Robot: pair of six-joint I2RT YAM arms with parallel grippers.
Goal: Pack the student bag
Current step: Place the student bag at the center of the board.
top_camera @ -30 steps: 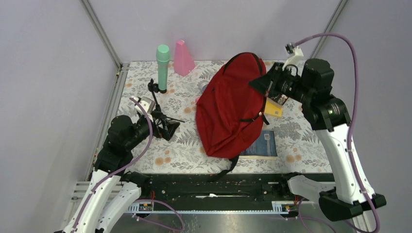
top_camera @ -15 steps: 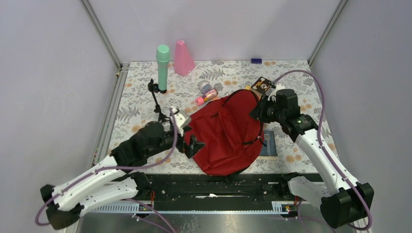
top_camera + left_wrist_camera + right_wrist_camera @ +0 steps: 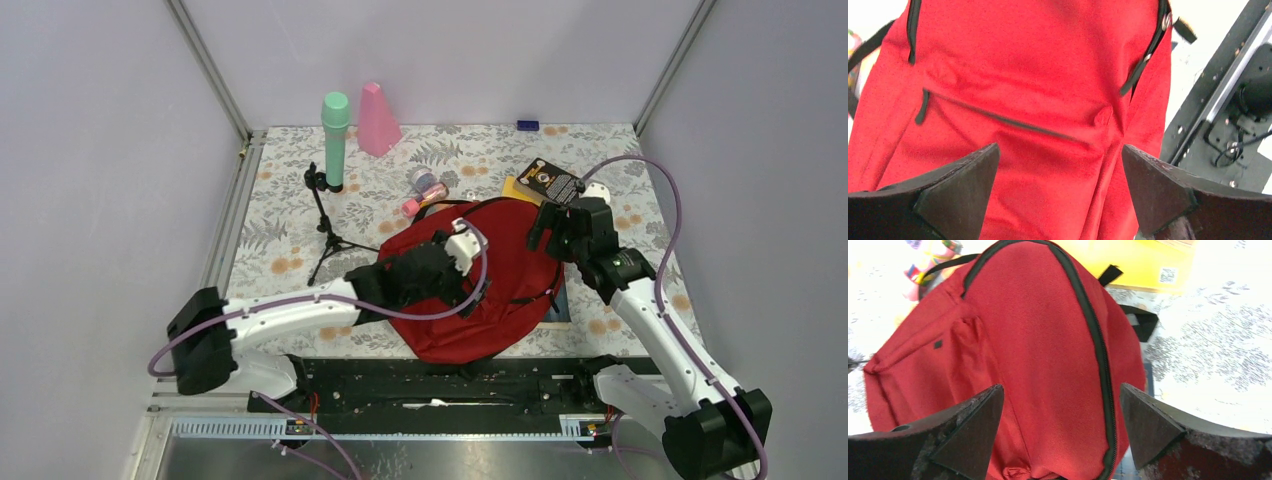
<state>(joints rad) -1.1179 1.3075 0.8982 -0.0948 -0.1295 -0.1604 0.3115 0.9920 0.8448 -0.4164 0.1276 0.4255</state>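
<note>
The student bag (image 3: 505,330) lies flat near the front of the floral tabletop (image 3: 280,235), its black zipper lines facing up, with a dark book (image 3: 560,300) partly tucked under its right edge. The left tool (image 3: 1059,150) hovers over the middle of the red fabric, its fingers spread wide and holding nothing. The right tool (image 3: 1061,387) hangs over the bag's far right end, also wide open and empty. A yellow packet (image 3: 514,190) lies just beyond the bag, and a green cylinder (image 3: 335,140) and a pink cone (image 3: 378,120) stand at the back.
</note>
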